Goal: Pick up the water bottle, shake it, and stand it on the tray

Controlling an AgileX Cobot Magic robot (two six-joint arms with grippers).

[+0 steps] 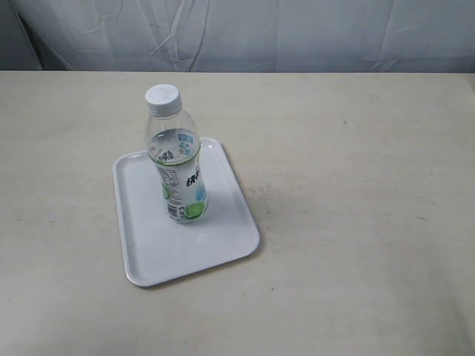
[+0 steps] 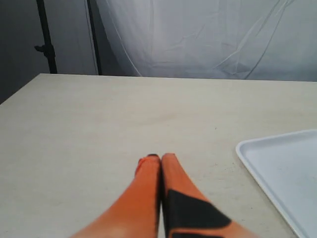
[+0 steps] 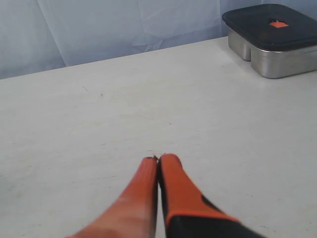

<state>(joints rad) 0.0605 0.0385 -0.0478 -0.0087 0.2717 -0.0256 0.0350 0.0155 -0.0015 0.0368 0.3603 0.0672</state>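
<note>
The water bottle [image 1: 175, 156], clear with a white cap and a white-and-green label, stands upright on the white tray [image 1: 148, 252] left of the table's middle in the exterior view. Neither arm shows in that view. In the left wrist view my left gripper [image 2: 160, 157] is shut with nothing between its orange fingers, over bare table, and a corner of the tray [image 2: 282, 168] lies off to one side of it. My right gripper [image 3: 158, 159] is shut and empty too, above bare table. The bottle appears in neither wrist view.
A metal lunch box with a dark lid [image 3: 271, 37] stands on the table ahead of the right gripper. A white cloth backdrop [image 1: 245, 33] hangs behind the table's far edge. A dark stand pole [image 2: 45, 37] rises beyond the table in the left wrist view.
</note>
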